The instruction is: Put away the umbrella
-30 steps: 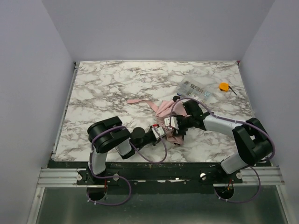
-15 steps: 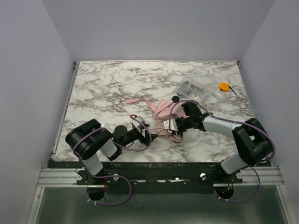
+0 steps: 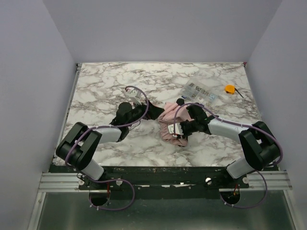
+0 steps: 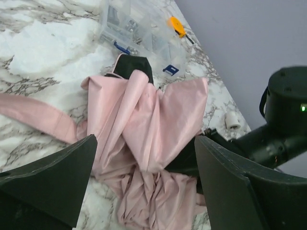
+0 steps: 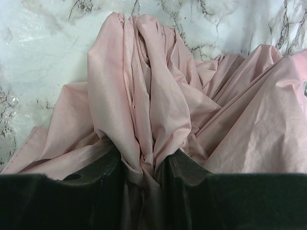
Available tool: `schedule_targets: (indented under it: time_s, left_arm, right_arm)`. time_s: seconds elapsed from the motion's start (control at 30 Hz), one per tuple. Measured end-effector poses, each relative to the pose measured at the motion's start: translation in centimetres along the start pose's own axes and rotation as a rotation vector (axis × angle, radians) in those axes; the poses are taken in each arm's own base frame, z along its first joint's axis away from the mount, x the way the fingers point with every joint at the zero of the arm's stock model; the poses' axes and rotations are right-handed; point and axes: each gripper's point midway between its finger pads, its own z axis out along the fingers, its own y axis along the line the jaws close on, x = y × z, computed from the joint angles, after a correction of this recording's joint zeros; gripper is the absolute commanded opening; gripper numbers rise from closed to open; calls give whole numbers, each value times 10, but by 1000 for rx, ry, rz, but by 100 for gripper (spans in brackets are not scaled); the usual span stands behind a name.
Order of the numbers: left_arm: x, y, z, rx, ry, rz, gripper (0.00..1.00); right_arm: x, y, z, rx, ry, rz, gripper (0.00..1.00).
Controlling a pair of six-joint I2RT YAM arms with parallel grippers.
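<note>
The umbrella [image 3: 169, 125] lies crumpled at the table's middle, pale pink fabric in folds [image 4: 144, 120], with a dark end piece [image 4: 136, 67] at its far side. My right gripper [image 3: 178, 128] is shut on a bunched fold of the fabric [image 5: 144, 160], which is pinched between both fingers [image 5: 103, 165]. To the umbrella's left, my left gripper [image 3: 154, 111] stands wide open. Its fingers [image 4: 53, 187] frame the fabric without touching it [image 4: 146, 140]. A flat pink strap [image 4: 33, 115] trails off to the left on the marble.
A clear plastic compartment box lies behind the umbrella, also seen in the left wrist view [image 4: 139, 28]. A small orange object [image 3: 230, 89] sits at the back right. The right arm's body [image 4: 283, 120] is close beside the umbrella.
My left arm let go, swung away from the umbrella's near side and reached forward to its left, jaws now wide open. The right gripper closed tighter on the fabric.
</note>
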Motion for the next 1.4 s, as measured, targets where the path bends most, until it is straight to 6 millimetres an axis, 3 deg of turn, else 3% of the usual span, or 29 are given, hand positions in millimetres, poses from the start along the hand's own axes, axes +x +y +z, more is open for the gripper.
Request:
schedule_targets:
  time_s: [0.17, 0.27, 0.37, 0.53, 0.7, 0.87, 1.03, 1.2, 1.33, 1.4]
  left_arm:
    - [-28, -3, 47, -51, 64, -32, 70]
    - [-17, 15, 65, -113, 145, -47, 60]
    - [12, 41, 73, -188, 259, -65, 48]
    - [48, 59, 64, -258, 422, -85, 43]
    - [72, 43, 53, -246, 528, -54, 42]
    - [110, 21, 30, -213, 610, -33, 41]
    - [119, 11, 28, -178, 591, -38, 42]
    - [120, 8, 22, -176, 586, -53, 50]
    - [115, 6, 11, -184, 575, -70, 64]
    - [102, 3, 4, -182, 542, -75, 71]
  right_arm:
    - [0, 1, 0, -6, 1, 1, 27]
    - [0, 1, -1, -9, 1, 2, 27]
    - [-1, 1, -1, -11, -2, 3, 27]
    - [-1, 1, -1, -11, -2, 4, 27]
    - [-3, 2, -2, -19, -4, 14, 26]
    - [-5, 10, -4, -61, -8, 43, 24]
    - [-11, 23, -5, -128, 17, 50, 22]
    - [-17, 31, -4, -199, 38, 67, 21]
    - [-20, 35, -3, -241, 37, 82, 20]
    - [-22, 37, -2, -254, 34, 87, 20]
